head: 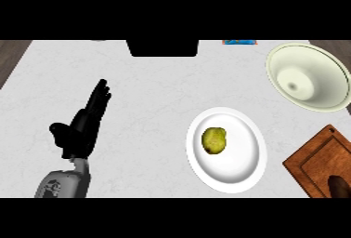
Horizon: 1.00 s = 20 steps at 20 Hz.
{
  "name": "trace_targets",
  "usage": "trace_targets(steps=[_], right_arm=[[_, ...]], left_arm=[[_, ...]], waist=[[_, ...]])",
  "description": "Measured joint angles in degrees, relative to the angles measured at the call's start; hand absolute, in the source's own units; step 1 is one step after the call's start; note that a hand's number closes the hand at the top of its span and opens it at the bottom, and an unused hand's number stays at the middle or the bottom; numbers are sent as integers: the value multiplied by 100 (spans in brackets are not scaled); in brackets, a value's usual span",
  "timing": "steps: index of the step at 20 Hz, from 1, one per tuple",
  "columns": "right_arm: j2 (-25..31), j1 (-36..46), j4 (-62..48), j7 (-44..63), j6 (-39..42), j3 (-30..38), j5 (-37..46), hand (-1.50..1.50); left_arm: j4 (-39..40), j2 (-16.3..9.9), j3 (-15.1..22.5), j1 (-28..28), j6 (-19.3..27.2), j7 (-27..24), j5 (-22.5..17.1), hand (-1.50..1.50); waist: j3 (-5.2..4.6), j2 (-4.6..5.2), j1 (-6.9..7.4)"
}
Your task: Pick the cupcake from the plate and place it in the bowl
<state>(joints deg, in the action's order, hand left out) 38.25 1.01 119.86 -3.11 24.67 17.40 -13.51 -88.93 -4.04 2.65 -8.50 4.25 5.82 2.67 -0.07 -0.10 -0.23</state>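
A small yellow-green cupcake (214, 140) lies on a white plate (237, 174) at the centre right of the counter. A pale cream bowl (310, 76) stands at the back right, with nothing in it. My left hand (83, 125) rests at the left of the counter, fingers straight and pointing away from me, thumb out to the left, far from the plate. It holds nothing. My right hand does not show.
A brown wooden cutting board (319, 162) lies at the right edge beside the plate, with a dark object (339, 185) on its near corner. A black block (163, 47) sits at the back centre, a blue item (240, 42) beside it.
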Motion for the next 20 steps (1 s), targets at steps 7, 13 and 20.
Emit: trace_targets(steps=[7,13,20], right_arm=[[163,1344,-831,917,-242,-182,125,150],[375,2120,-2035,529,-371,-435,1261,150],[364,2884,-3851,-556,-1018,-977,2904,150]], left_arm=[[-3,55,24,41,-38,-41,17,0],[114,40,-18,-91,-107,-65,-6,0],[152,84,14,-128,-135,-70,2,0]], waist=[[2,13,64],[6,35,120],[8,55,182]])
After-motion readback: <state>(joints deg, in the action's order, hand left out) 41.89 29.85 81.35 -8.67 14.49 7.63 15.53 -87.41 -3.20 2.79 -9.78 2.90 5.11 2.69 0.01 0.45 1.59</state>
